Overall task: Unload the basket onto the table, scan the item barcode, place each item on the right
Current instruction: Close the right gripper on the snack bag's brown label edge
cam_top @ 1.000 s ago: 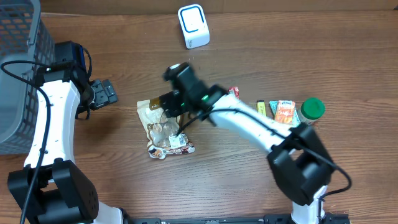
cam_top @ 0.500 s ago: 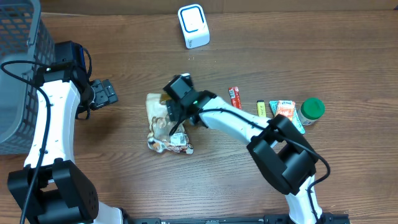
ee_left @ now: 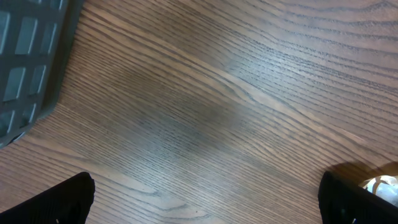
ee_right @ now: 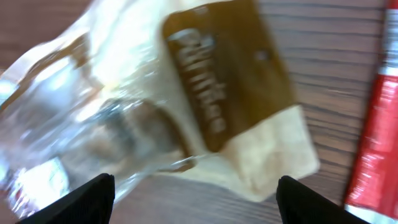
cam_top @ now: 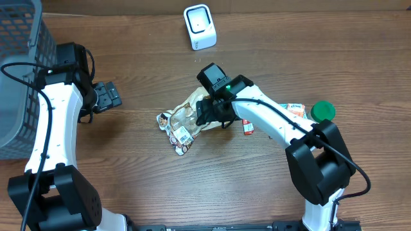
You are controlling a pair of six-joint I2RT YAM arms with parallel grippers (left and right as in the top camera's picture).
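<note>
While the right arm stretches in from the near edge of the tabletop [cam_top: 128, 186], we see the right end effector [cam_top: 207, 117] sitting low over the snack bag [cam_top: 180, 122] at the middle of the wood. The bag lies crumpled and slanted, its brown-printed end under the fingers and its clear end pointing toward the left arm. A white label [cam_top: 183, 134] shows near its lower edge; we cannot read what is printed on it.

In the right wrist view the bag [ee_right: 186, 106] is blurred. The two dark fingertips [ee_right: 93, 196] stand wide apart at the bottom corners, so we read the right end effector [ee_right: 202, 196] as open, with no clamp on the bag. A red packet [ee_right: 373, 137] lies just beside the bag.

The white scanner [cam_top: 200, 27] stands well apart from the bag, at the far edge. A green-capped bottle [cam_top: 323, 111] stands off to the right, past the red packet [cam_top: 247, 128].

The left end effector [cam_top: 108, 96] hovers near the grey basket [cam_top: 19, 64]. Its wrist view shows it open [ee_left: 205, 193], with only bare wood between the fingers.
</note>
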